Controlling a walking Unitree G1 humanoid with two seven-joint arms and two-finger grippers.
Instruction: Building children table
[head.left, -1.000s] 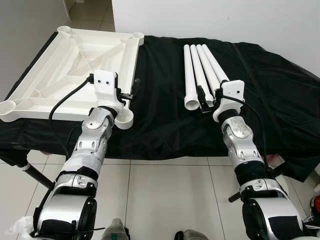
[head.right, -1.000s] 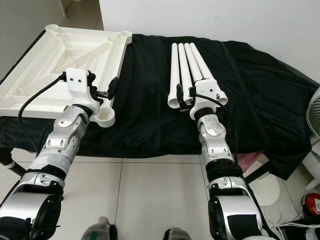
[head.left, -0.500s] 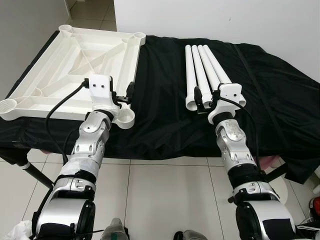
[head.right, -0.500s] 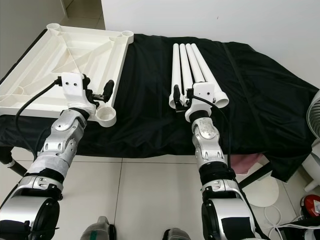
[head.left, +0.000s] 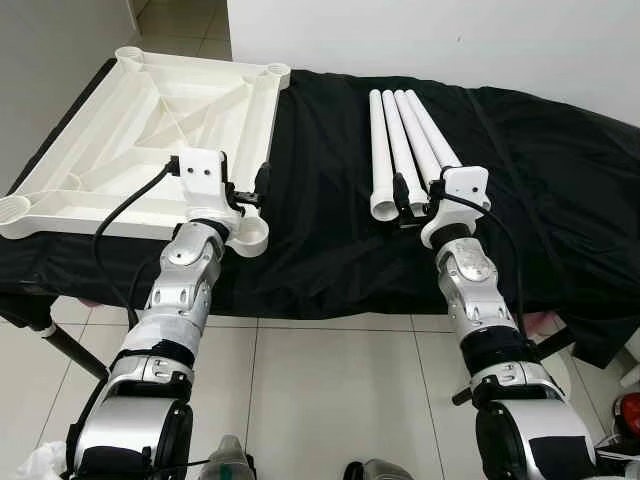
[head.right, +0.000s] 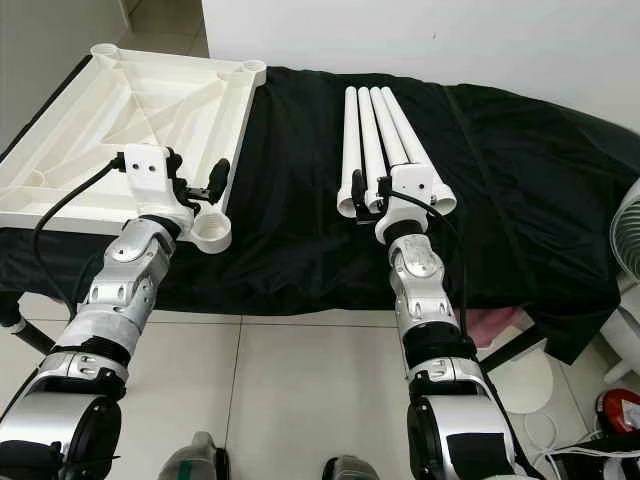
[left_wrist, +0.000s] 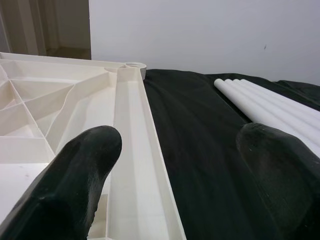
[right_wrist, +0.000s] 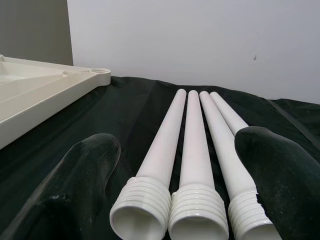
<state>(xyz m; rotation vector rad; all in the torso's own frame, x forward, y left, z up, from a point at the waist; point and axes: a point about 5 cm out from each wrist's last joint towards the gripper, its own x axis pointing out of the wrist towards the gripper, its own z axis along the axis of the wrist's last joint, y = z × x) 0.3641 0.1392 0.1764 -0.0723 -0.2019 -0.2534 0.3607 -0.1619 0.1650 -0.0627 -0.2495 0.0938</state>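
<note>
A white tabletop (head.left: 150, 120) is seen lying upside down, ribs up, in the upper left of the left eye view, on a bench draped in black cloth (head.left: 320, 180). Round leg sockets are set at its corners; the near-right socket (head.left: 250, 235) lies close to the bench's front edge. Four white legs (head.left: 405, 140) are laid side by side, touching one another, right of centre, with their threaded ends toward the robot. A wide strip of bare cloth is left between the tabletop's right rim and the legs, and more open cloth lies to the right of the legs.

The left tool (head.left: 250, 190) is held released, with its fingers (left_wrist: 80, 175) spread wide. It is placed over the tabletop's right rim, just behind the near-right socket; in the left wrist view one finger is seen above the ribbed inside and the other above the black cloth. No contact with the rim can be made out.

The right tool (head.left: 412, 195) is likewise held released at the threaded ends of the legs. In the right wrist view its fingers (right_wrist: 80, 180) are seen set apart, the left one left of the bundle and the right one over the rightmost legs, with nothing gripped.

Pale floor tiles (head.left: 330, 400) are seen below the bench's front edge.
</note>
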